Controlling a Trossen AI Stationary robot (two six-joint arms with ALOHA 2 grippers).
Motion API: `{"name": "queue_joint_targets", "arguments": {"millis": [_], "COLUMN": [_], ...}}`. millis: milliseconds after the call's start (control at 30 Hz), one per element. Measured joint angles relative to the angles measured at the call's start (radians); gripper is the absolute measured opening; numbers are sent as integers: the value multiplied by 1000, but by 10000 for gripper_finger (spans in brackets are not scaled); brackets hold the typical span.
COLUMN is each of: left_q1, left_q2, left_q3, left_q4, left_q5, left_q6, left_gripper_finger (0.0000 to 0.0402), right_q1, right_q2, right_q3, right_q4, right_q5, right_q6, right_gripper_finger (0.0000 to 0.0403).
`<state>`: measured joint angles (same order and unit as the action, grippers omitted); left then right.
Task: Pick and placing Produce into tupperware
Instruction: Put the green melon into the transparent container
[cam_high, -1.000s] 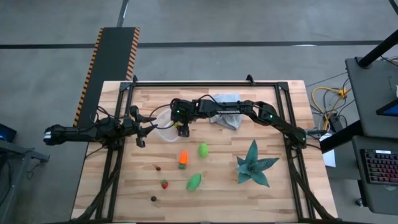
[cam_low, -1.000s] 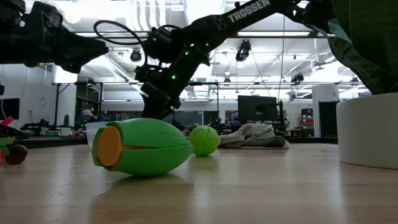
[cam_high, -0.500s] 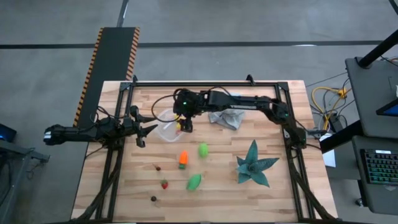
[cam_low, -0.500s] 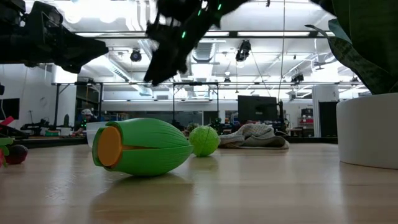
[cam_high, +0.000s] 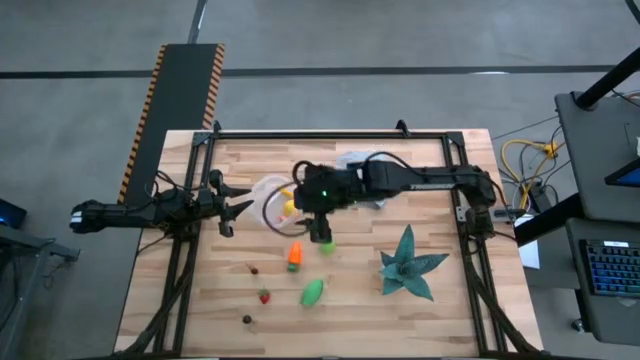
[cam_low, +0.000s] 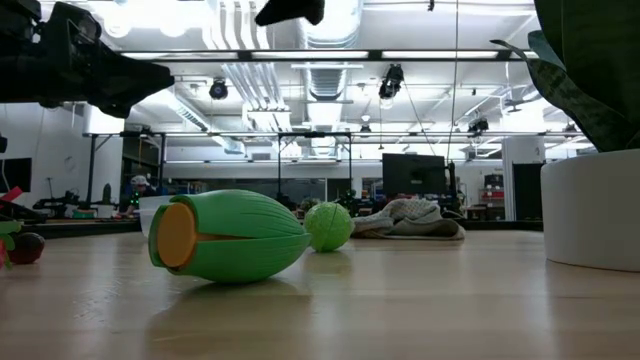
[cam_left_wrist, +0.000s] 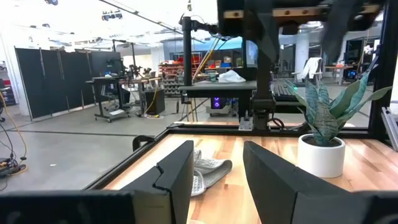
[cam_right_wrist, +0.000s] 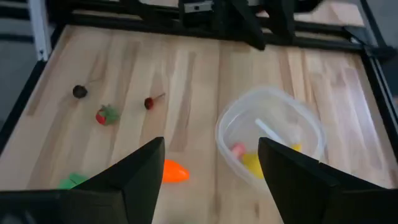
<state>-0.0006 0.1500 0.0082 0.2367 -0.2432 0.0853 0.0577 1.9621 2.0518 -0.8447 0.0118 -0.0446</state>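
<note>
I am seeing the right gripper hovering open and empty above the carrot. Tupperware is holding yellow produce. Left gripper is waiting open beside it.

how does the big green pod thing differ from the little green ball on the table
The large green ribbed pod is elongated, lies on its side and shows an orange end; the small green round ball is plain green all over. The pod is clearly the bigger of the two in the high view. The pod lies nearer the table's front edge, while the ball sits farther back, by the right gripper. Both rest loose on the wooden table, outside the clear plastic container.
</note>
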Motion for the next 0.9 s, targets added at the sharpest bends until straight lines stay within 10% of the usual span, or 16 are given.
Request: {"name": "queue_joint_targets", "arguments": {"millis": [233,900], "left_q1": [0,0], "left_q2": [0,-2], "left_q3": [0,3], "left_q4": [0,97], "left_q5": [0,6], "left_q6": [-1,140], "left_gripper_finger": [126,126], "right_q1": [43,69], "right_q2": [0,164], "right_q3": [-2,-27], "right_q4": [-178,-311], "right_q5": [275,181], "right_q6": [259,904], "right_gripper_finger": [251,266]}}
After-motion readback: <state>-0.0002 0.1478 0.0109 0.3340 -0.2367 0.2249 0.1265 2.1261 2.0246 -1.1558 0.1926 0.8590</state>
